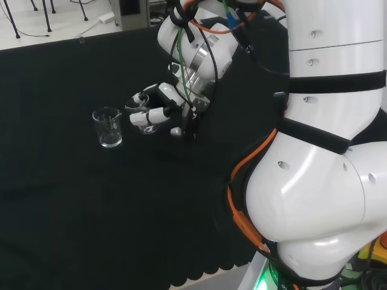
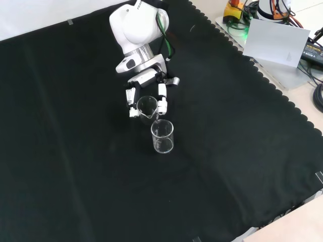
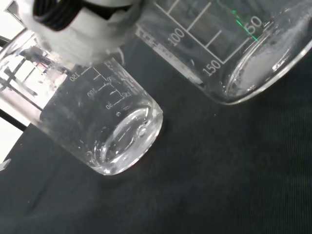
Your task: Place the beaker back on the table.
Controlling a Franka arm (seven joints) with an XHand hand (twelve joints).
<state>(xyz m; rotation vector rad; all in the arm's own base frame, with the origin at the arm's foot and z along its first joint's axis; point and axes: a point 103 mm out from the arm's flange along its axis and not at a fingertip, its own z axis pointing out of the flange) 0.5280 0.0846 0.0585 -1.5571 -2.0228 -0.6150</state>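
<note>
free beaker (image 2: 162,136), hand (image 2: 146,93) curled round second beaker (image 2: 147,107)

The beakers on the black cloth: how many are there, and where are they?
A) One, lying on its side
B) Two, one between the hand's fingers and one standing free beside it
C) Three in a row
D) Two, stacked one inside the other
B: the hand curls round one beaker, while a second beaker stands upright and apart on the black cloth.
</note>
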